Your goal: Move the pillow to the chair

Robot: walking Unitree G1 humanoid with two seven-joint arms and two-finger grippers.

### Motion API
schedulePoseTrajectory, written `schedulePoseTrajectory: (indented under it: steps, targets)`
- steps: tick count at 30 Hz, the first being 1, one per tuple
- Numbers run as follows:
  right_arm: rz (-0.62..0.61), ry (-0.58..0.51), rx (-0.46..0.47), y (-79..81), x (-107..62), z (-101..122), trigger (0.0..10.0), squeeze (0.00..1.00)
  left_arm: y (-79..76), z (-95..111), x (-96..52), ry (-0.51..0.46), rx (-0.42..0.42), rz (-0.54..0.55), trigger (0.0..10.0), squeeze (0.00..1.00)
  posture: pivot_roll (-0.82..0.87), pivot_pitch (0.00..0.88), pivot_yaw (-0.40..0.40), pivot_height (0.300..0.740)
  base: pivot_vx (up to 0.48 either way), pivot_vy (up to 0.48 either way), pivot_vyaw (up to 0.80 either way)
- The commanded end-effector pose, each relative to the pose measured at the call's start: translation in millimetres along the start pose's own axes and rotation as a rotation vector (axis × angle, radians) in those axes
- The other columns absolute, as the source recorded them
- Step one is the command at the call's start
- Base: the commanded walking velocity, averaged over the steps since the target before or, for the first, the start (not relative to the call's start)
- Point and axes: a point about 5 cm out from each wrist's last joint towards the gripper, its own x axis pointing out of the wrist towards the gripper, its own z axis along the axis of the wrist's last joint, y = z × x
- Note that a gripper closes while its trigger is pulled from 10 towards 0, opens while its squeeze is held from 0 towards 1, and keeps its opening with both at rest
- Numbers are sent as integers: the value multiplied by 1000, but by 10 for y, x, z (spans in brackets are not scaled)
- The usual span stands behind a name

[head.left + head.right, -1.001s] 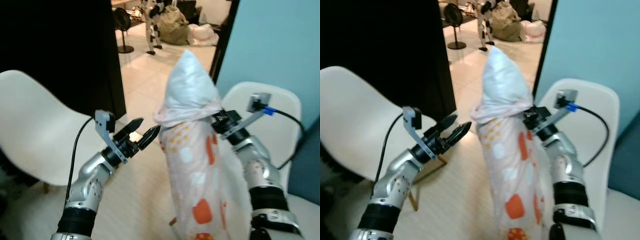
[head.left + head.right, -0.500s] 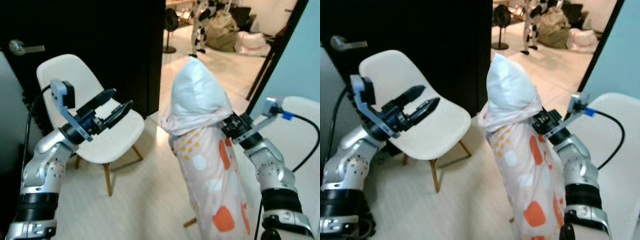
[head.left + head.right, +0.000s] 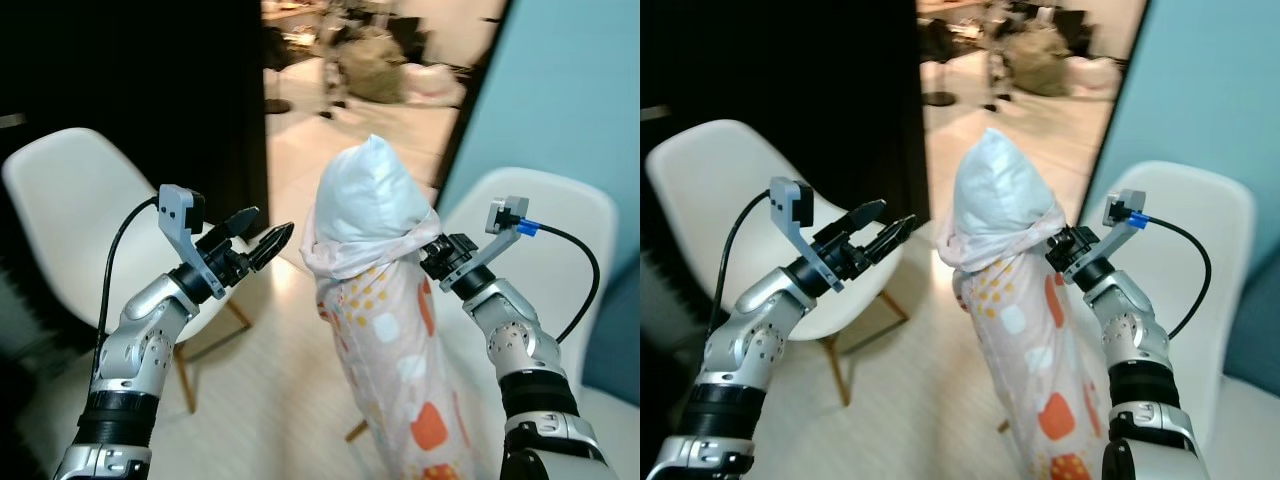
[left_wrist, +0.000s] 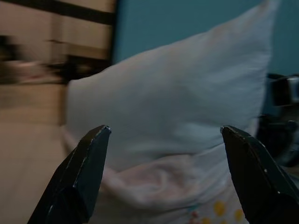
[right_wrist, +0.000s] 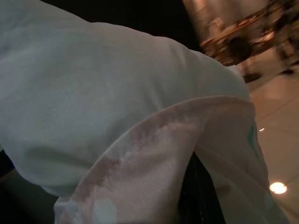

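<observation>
**Pillow held upright between two white chairs**

I saw two white moulded plastic shell chairs. One with wooden legs (image 3: 70,215) stood to my left against a dark wall, and one (image 3: 545,225) stood to my right before a teal panel. A pale floor ran between them towards a lit room beyond.

The long white pillow in a half-slipped, orange-and-yellow spotted pillowcase (image 3: 385,310) hung in the air between the chairs. Its long axis was close to vertical, with the bare white end up and the cased end trailing down. It touched neither seat.

The right gripper (image 3: 432,256) sat at the pillow's right side, at the bunched edge of the case, and carried it. In the right wrist view the cloth (image 5: 154,154) lay close in front of the camera, so I judged those fingers clamped on the pillow, though I could hardly see them there.

The left gripper (image 3: 262,240) hung apart from the pillow on its left. Its fingers were spread and held nothing, and their tips pointed towards the white end.

By my reckoning, the right arm was the one placed to set the pillow down, and the right-hand chair lay nearer to it.
</observation>
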Motion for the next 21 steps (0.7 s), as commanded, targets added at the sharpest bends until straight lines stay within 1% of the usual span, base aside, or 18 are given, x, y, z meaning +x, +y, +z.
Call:
schedulePoseTrajectory:
  steps: [1,2,3,4,5,6,7,8,9,10,11,13,15,16,18,19,20,21]
  targets:
    - [76,-87,-12,95,37,143,10000,0,-25,77,-18,16,51,-80,10000,0,18,0,-20,740,0,0,0]
    - [76,-87,-12,95,37,143,10000,0,-25,77,-18,16,51,-80,10000,0,18,0,-20,740,0,0,0]
    - [111,-86,-11,136,40,150,10000,0,-39,97,-29,32,74,-122,10000,0,15,0,-21,740,0,0,0]
    - [159,-77,-7,192,40,148,10000,0,-39,120,-39,64,122,-164,10000,0,12,0,-21,740,0,0,0]
    - [159,-77,-7,192,40,148,10000,0,-39,120,-39,64,122,-164,10000,0,12,0,-21,740,0,0,0]
    - [193,-70,-4,231,39,146,10000,0,-38,135,-47,88,156,-191,10000,0,11,0,-22,740,0,0,0]
    - [278,-48,9,332,31,131,10000,0,-27,174,-47,160,271,-257,10000,0,7,0,-21,740,0,0,0]
    - [278,-48,9,332,31,131,10000,0,-27,174,-47,160,271,-257,10000,0,7,0,-21,740,0,0,0]
    - [312,-40,18,370,27,123,10000,0,-23,195,-42,192,319,-288,10000,0,7,0,-21,740,0,0,0]
    - [312,-40,18,370,27,123,10000,0,-23,195,-42,192,319,-288,10000,0,7,0,-21,740,0,0,0]
    - [366,-25,30,430,16,108,10000,0,-16,223,-36,241,387,-333,10000,0,4,0,-20,740,0,0,0]
    - [430,-5,49,503,-1,87,10000,0,4,262,-25,321,510,-395,10000,0,2,0,-19,740,0,0,0]
    - [475,8,70,551,-18,69,10000,0,26,315,20,370,622,-441,10000,0,2,0,-19,740,0,0,0]
    - [475,8,70,551,-18,69,10000,0,26,315,20,370,622,-441,10000,0,2,0,-19,740,0,0,0]
    - [518,23,86,597,-48,55,10000,0,13,373,79,382,701,-491,10000,0,0,0,-19,740,0,0,0]
    - [542,34,91,622,-70,49,10000,0,-31,388,106,388,709,-546,10000,0,0,0,-19,740,0,0,0]
    - [542,34,91,622,-70,49,10000,0,-31,388,106,388,709,-546,10000,0,0,0,-19,740,0,0,0]
    - [549,36,96,632,-86,59,10000,0,-101,387,112,399,693,-618,10000,0,-4,0,-15,740,0,0,0]
